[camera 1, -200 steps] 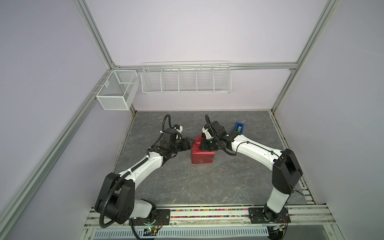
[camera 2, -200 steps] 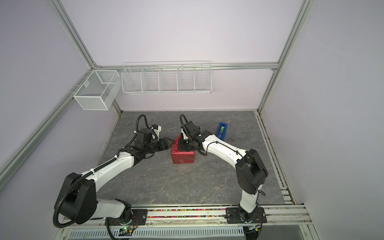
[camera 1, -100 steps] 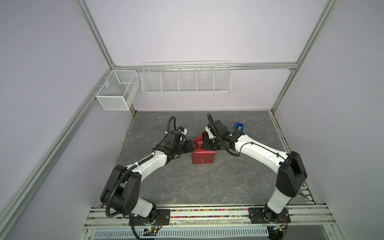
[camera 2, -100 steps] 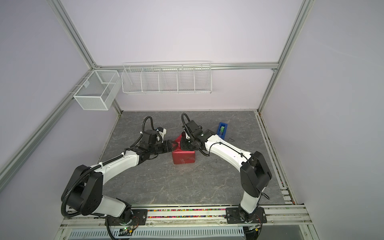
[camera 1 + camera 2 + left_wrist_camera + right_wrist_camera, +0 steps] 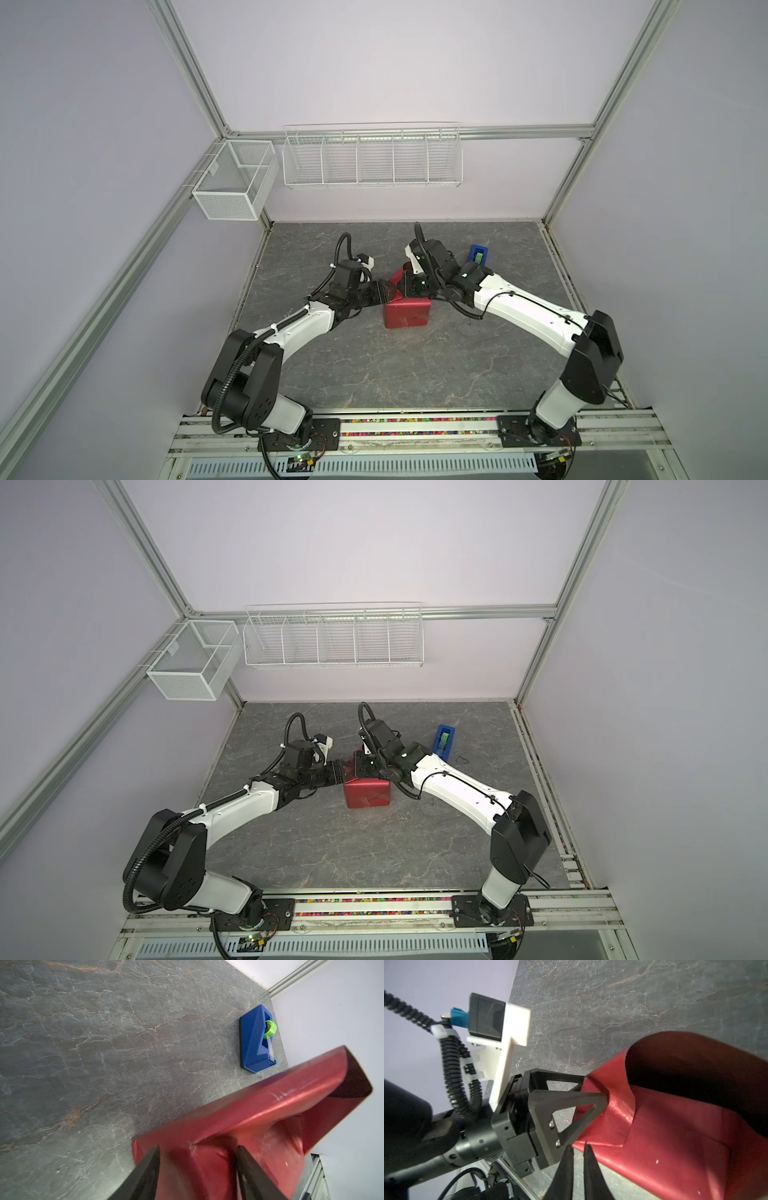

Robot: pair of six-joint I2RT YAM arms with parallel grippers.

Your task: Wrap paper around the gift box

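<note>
The paper (image 5: 407,318) is seen folded round the gift box, which is hidden beneath it, near the middle of the table (image 5: 415,374); a loose flap is raised on its left side; a fold of that flap is pinched between the parted fingers (image 5: 145,1169) of the left gripper (image 5: 197,1149); the right gripper (image 5: 578,1147) is held just beside the paper's edge, its fingers (image 5: 564,1167) slightly parted; a blue tape dispenser (image 5: 478,255) is seen well apart, behind the right arm.
</note>
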